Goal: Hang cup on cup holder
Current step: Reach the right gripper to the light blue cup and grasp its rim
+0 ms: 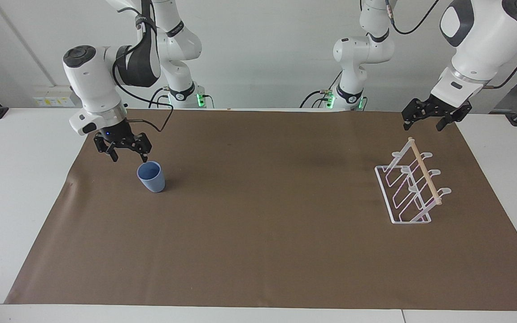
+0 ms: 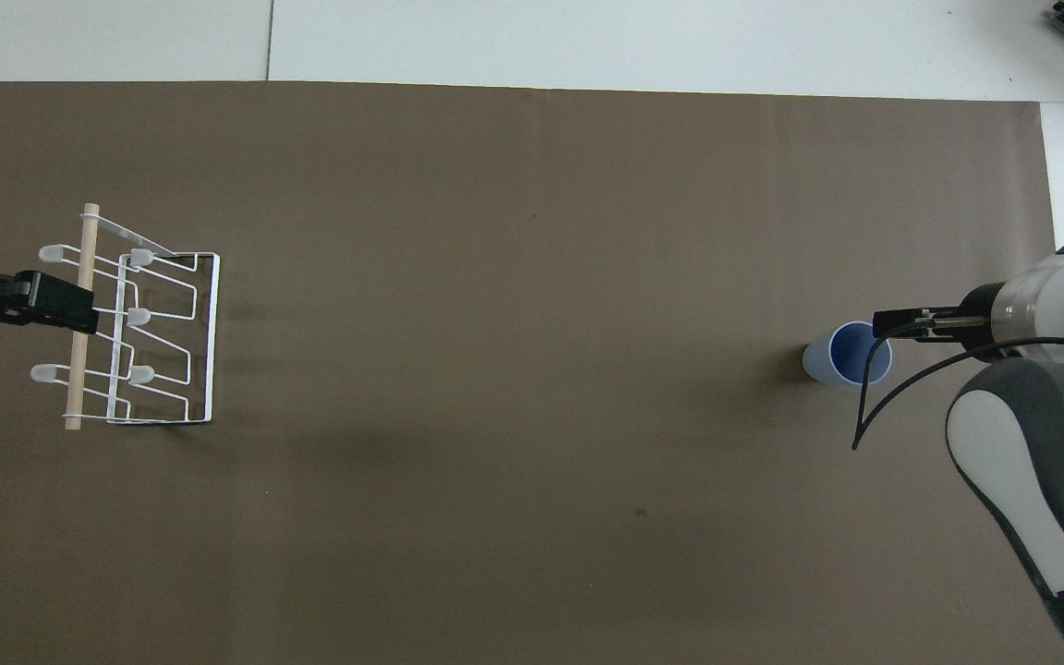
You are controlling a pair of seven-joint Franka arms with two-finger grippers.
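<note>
Gaping right claw (image 1: pixel 129 157) beside cup (image 1: pixel 151 176)

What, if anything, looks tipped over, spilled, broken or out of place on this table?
Nothing stands out. The cup stands upright on the brown mat, and the rack sits flat on its base toward the left arm's end, with nothing spilled or visibly damaged.

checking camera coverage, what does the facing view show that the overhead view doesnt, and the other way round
Only the facing view: both arm bases, the wall, and both open grippers whole, the right gripper up in the air beside the cup, the left gripper waiting above the cup holder.

Only the overhead view: the cup's round mouth from straight above.

Both: cup, cup holder, brown mat.
</note>
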